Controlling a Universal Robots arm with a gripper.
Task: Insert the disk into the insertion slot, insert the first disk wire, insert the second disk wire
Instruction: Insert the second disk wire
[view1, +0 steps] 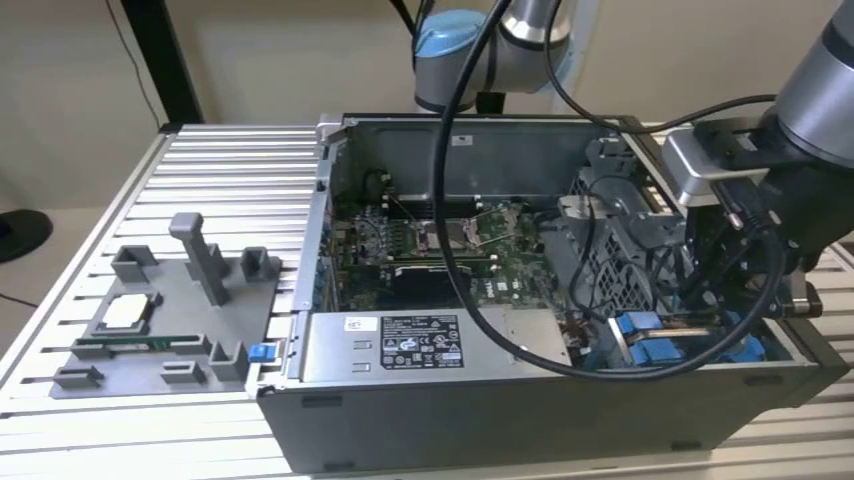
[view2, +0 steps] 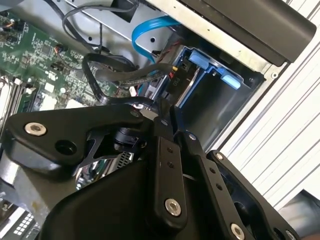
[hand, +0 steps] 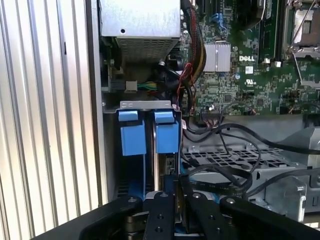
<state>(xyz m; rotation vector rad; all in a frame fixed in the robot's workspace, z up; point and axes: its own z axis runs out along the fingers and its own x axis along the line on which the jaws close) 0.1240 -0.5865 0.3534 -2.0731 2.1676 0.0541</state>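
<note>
Closed beside the disk's (hand: 161, 170) edge, the gripper (hand: 176, 197) was at the cables, with the disk already upright in the insertion slot (view2: 215, 107) at the case's (view1: 534, 400) corner.

I see the disk (hand: 161, 150) standing on edge in the insertion slot (hand: 131, 172), its blue frame tabs up beside the slot's own blue tabs, at the case's near corner on the exterior view's right (view1: 667, 345).

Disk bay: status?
Claw low over the drive bay, fingers close together. Blue tabs upright at the bay. Loose black cables run right beside it.
</note>
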